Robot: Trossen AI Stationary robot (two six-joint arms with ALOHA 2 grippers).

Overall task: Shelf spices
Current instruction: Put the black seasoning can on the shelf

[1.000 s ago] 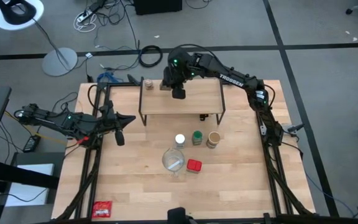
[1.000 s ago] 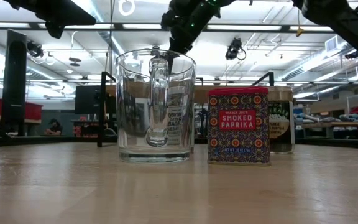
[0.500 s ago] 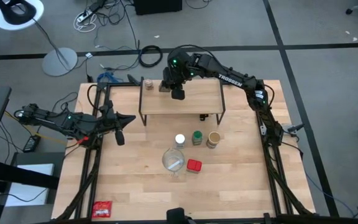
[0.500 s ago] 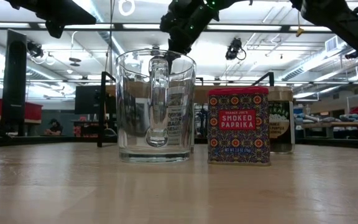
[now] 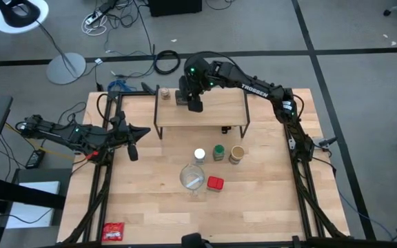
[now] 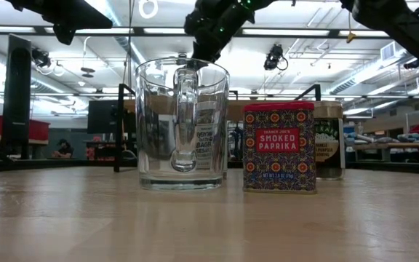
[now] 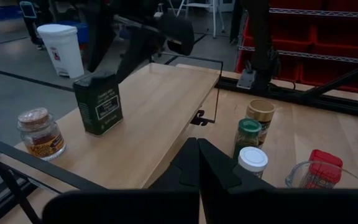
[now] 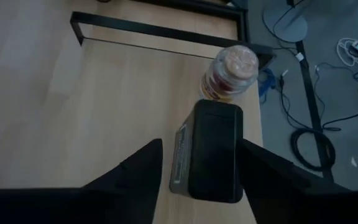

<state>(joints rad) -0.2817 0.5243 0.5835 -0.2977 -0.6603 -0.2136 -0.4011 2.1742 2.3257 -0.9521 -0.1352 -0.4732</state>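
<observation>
overhead looks straight down; both wrist views share the shelf (image 7: 160,106).

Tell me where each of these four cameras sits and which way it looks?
High view: overhead, straight down on the table; both arms show.
Low view: at tabletop height, looking level past the glass mug and red tin; arms overhead.
Left wrist view: on the left arm, facing the shelf; its shut claw shows.
Right wrist view: on the right arm, looking down; the right claw straddles the green tin.
Both wrist views share that tin and the brownish jar.

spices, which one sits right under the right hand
The dark green tin on the shelf, between the right hand's open fingers; the tiny brownish jar stands beside it.
</observation>
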